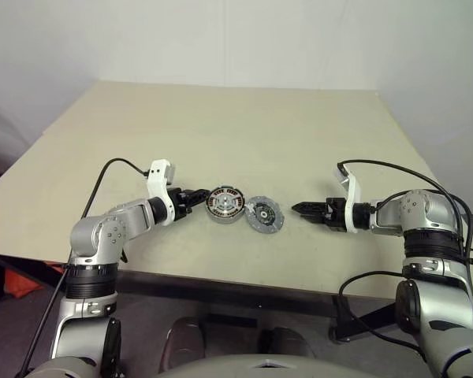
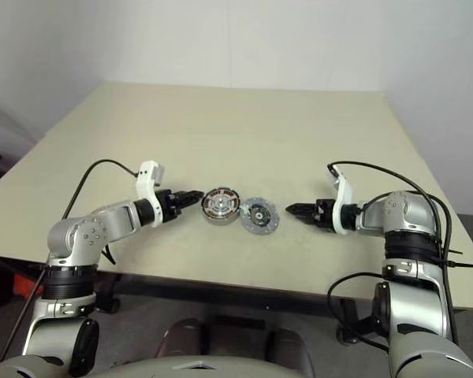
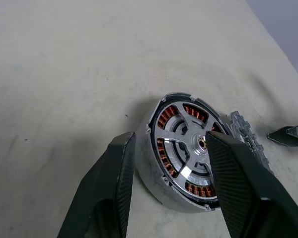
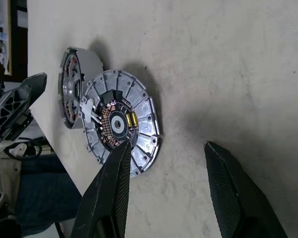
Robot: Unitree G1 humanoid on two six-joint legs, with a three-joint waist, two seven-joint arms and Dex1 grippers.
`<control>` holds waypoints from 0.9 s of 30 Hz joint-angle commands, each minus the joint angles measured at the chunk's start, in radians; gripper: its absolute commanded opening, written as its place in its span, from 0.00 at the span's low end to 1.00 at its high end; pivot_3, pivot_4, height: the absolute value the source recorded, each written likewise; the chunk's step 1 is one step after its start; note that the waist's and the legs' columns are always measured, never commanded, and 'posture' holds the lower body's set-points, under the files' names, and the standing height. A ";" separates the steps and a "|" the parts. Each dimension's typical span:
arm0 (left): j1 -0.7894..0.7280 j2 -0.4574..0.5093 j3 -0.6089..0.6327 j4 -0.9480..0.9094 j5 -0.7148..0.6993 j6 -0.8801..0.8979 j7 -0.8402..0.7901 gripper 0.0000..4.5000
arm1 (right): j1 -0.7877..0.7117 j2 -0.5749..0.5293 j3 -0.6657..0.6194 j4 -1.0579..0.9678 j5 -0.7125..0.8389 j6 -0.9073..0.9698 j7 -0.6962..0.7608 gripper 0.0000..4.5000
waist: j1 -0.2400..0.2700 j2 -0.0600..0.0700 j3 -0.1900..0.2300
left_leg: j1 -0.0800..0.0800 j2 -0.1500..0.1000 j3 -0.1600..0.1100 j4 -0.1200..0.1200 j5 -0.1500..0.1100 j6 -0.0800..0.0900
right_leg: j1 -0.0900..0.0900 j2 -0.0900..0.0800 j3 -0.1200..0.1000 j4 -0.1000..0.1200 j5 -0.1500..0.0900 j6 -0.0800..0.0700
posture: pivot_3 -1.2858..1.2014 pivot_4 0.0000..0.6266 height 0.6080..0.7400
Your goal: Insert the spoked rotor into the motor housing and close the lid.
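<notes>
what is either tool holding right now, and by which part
Nothing. The left tool stands open beside the motor housing; the right tool is open, clear of the lid.

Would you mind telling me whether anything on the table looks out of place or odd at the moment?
Nothing looks damaged or spilled. The motor housing already has the spoked rotor seated in it, but the lid lies beside it, inner side up, leaning on its rim. Both grippers are open, holding nothing.
</notes>
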 commanded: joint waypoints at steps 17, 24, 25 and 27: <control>-0.008 0.034 0.019 -0.053 -0.001 0.009 0.008 0.53 | 0.027 0.148 0.040 -0.052 0.042 0.018 -0.045 0.58 | -0.017 -0.001 -0.002 | 0.014 0.001 0.001 -0.002 -0.001 0.001 | 0.011 0.000 0.000 -0.002 -0.001 0.001 | 0.52 0.00 1.00; -0.008 0.036 0.022 -0.053 -0.001 0.004 0.017 0.53 | 0.006 0.195 0.033 -0.042 0.036 -0.013 -0.077 0.58 | -0.035 -0.002 -0.002 | 0.014 0.001 0.001 -0.003 -0.001 0.001 | 0.011 0.000 0.000 -0.003 -0.001 0.001 | 0.52 0.00 1.00; -0.008 0.036 0.024 -0.055 -0.002 0.004 0.019 0.53 | 0.000 0.197 0.029 -0.038 0.036 -0.015 -0.079 0.58 | -0.036 -0.002 -0.002 | 0.014 0.001 0.001 -0.003 -0.001 0.001 | 0.011 0.000 0.000 -0.003 -0.001 0.001 | 0.52 0.00 1.00; -0.007 0.038 0.026 -0.056 -0.003 0.004 0.020 0.53 | -0.011 0.197 0.023 -0.028 0.037 -0.019 -0.083 0.58 | -0.036 -0.001 -0.002 | 0.014 0.002 0.002 -0.003 -0.001 0.001 | 0.010 0.000 0.000 -0.003 -0.001 0.001 | 0.52 0.00 1.00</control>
